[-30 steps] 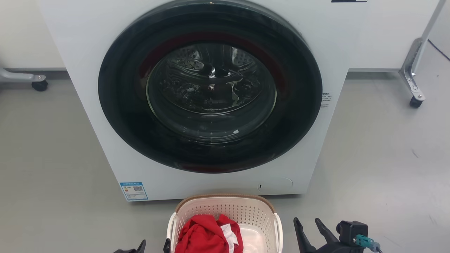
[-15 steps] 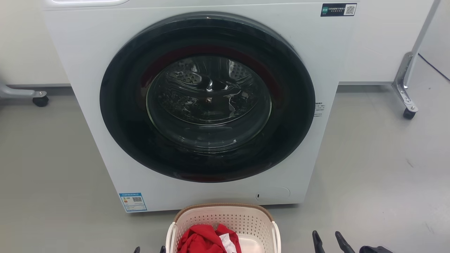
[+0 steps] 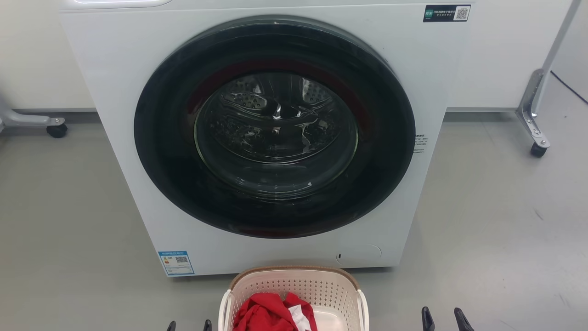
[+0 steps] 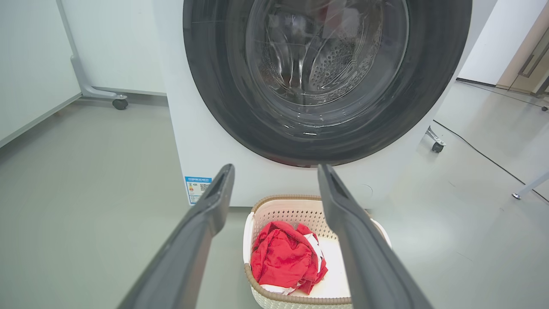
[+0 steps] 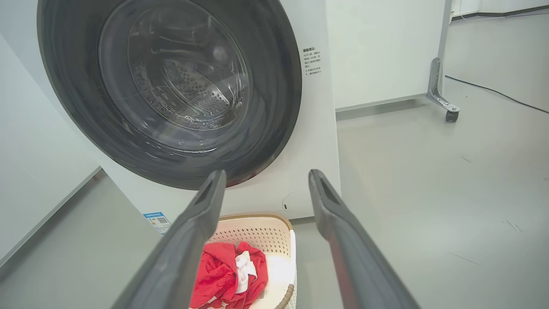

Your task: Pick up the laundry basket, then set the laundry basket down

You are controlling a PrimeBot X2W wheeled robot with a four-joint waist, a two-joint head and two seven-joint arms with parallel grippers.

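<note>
The laundry basket (image 3: 294,287) stands on the grey floor (image 3: 69,207) and holds a red cloth (image 3: 264,312) with a bit of white in it. Just behind the basket is a white washing machine (image 3: 275,138) with its round door shut. The left gripper (image 3: 189,325) is just left of the basket, fingers spread, holding nothing. The right gripper (image 3: 444,319) is farther off on the basket's right, likewise spread and empty.
</note>
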